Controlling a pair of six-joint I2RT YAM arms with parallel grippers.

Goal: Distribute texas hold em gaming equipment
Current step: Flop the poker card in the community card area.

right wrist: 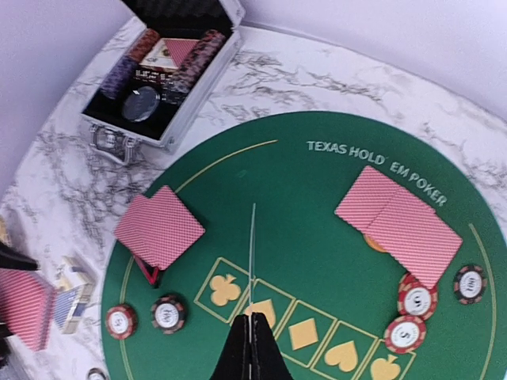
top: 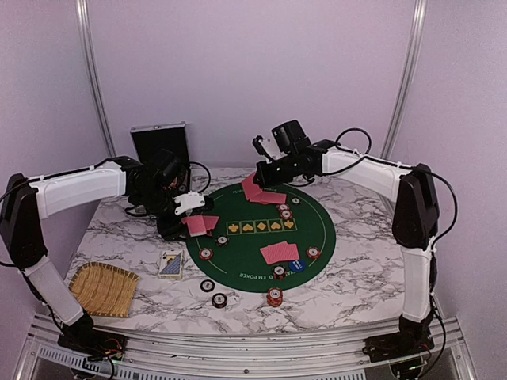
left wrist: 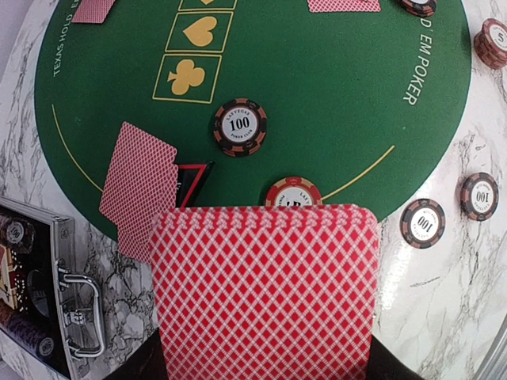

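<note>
Marble tabletop point(top: 356, 261) with a round green mat point(top: 238, 255) fills the scene. The right gripper point(right wrist: 252, 348) is pinched tight on one red-backed card point(right wrist: 252, 253), held edge-on and jutting ahead of its fingertips, with the suit boxes point(right wrist: 226, 290) showing just past them. The left gripper point(top: 190, 215) is clamped on the deck point(left wrist: 261, 293), which sticks out in front of its fingers.

To deal well, I would lower the card flat before letting go. Dropped on edge, it could flip face up or slide onto a neighbour.

Counted: three pairs of cards are down — one left of the right fingers point(right wrist: 158, 226), one right of them point(right wrist: 400, 222), and one nearer the arm bases than those fingers point(top: 279, 253). There are roughly ten chips point(top: 206, 254) and one blue dealer button point(top: 295, 266).
</note>
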